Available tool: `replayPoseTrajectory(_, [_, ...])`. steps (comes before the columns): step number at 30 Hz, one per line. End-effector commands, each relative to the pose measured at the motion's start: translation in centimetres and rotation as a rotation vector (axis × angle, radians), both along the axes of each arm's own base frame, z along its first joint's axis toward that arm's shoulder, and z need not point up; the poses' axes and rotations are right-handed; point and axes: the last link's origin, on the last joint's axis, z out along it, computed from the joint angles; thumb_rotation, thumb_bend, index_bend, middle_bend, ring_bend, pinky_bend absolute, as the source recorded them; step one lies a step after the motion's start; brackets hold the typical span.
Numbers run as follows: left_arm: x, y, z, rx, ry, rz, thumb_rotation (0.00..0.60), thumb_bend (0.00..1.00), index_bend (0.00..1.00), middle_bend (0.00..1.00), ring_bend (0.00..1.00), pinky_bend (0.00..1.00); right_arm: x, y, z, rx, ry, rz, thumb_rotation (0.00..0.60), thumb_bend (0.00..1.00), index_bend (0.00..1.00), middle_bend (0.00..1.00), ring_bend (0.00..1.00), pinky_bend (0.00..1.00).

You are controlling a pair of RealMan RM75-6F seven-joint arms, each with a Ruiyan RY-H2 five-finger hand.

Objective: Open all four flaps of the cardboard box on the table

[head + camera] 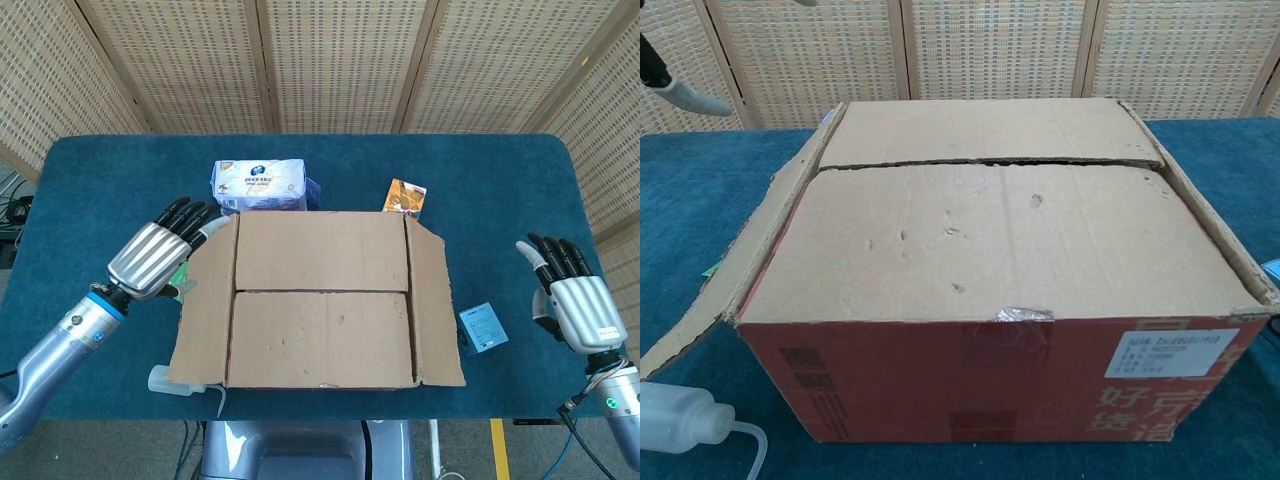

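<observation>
the cardboard box [320, 300] sits mid-surface, its left flap [200, 305] folded out and its right flap [435, 310] part-raised, the two long flaps [980, 130] flat. the left hand [160, 258] hovers empty, fingers spread, near the far-left corner; the right hand [575, 300] waits wide, well apart. best hook fingertips under the centre seam and lift gently outward.

both views are bright and evenly lit, with soft diffuse light and only faint shadows under the cardboard box [320, 300]. no glare shows. the head view is sharp throughout; the chest view softens slightly at its lower left corner.
</observation>
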Motion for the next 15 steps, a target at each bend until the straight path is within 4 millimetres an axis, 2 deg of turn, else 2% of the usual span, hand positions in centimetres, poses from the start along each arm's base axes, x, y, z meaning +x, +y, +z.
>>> replayPoseTrajectory(1, [0.9,0.2,-1.0,-0.017,-0.014,0.000,0.600,0.21,0.00,0.00,0.00,0.00,0.0,0.0,-0.1,0.002,-0.005,0.001,0.600,0.85,0.05,0.04,0.00,0.04])
replayPoseTrajectory(11, [2.5,0.5,-3.6,-0.029,-0.032,-0.006,0.600,0.19,0.00,0.00,0.00,0.00,0.0,0.1,-0.2,0.002,-0.011,0.001,0.600,0.85,0.05,0.04,0.00,0.04])
replayPoseTrajectory(15, [3.1,0.6,-5.2,-0.028,-0.052,-0.007,0.600,0.19,0.00,0.00,0.00,0.00,-0.4,0.2,-0.1,0.001,-0.014,-0.008,0.600,0.85,0.05,0.04,0.00,0.04])
